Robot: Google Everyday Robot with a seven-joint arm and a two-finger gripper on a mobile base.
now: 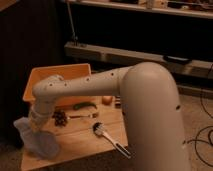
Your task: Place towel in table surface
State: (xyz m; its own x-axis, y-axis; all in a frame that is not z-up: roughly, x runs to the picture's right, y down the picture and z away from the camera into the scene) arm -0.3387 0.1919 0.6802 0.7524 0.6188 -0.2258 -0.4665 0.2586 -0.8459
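A pale blue-grey towel hangs bunched at the end of my white arm, over the near left corner of the wooden table. Its lower edge hangs at about table height; I cannot tell whether it touches the wood. My gripper is at the arm's tip, wrapped by the towel, at the table's left edge. The arm sweeps from the right across the table and hides much of its right side.
A yellow-orange bin stands at the table's back left. A pine cone, a dark green object, an orange fruit and a dish brush with a grey handle lie on the table. Dark shelving stands behind.
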